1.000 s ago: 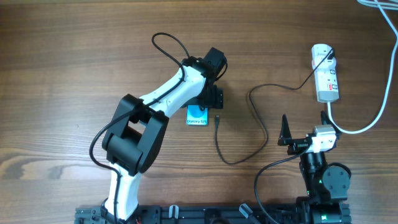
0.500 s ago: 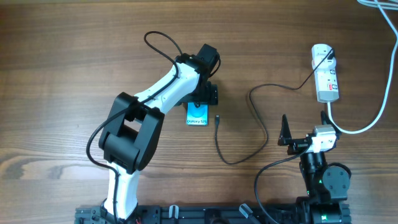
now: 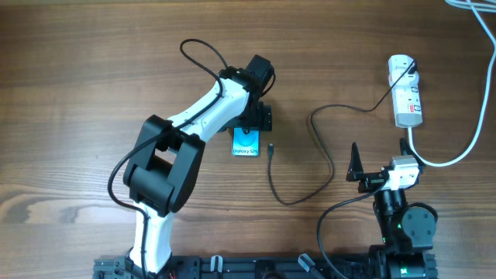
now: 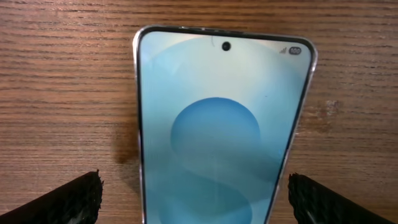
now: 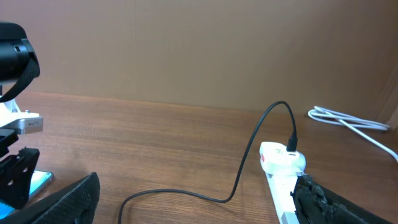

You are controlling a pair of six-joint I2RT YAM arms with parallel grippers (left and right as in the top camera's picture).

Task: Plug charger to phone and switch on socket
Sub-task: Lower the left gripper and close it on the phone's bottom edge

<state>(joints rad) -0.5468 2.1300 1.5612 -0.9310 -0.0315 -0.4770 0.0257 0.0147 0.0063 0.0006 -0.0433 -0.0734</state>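
The phone (image 3: pixel 246 144) lies flat on the table with its cyan-blue screen up; it fills the left wrist view (image 4: pixel 221 130). My left gripper (image 3: pixel 253 122) is open, low over the phone's far end, with a finger on each side of it (image 4: pixel 194 198) and not touching. The charger, a thin black cable (image 3: pixel 325 147), loops from the socket (image 3: pixel 406 91) to its free plug (image 3: pixel 271 148) just right of the phone. My right gripper (image 3: pixel 359 167) is open and empty near the front right; the right wrist view shows its fingers (image 5: pixel 199 196), the cable (image 5: pixel 249 162) and the socket (image 5: pixel 283 165).
A thicker white cord (image 3: pixel 465 151) runs from the socket off the table's far right; it also shows in the right wrist view (image 5: pixel 348 121). A brown wall stands behind the table in the right wrist view.
My left arm shifted slightly left and away between one second ago and half a second ago, then held still. The phone, the cable and the right arm have not moved.
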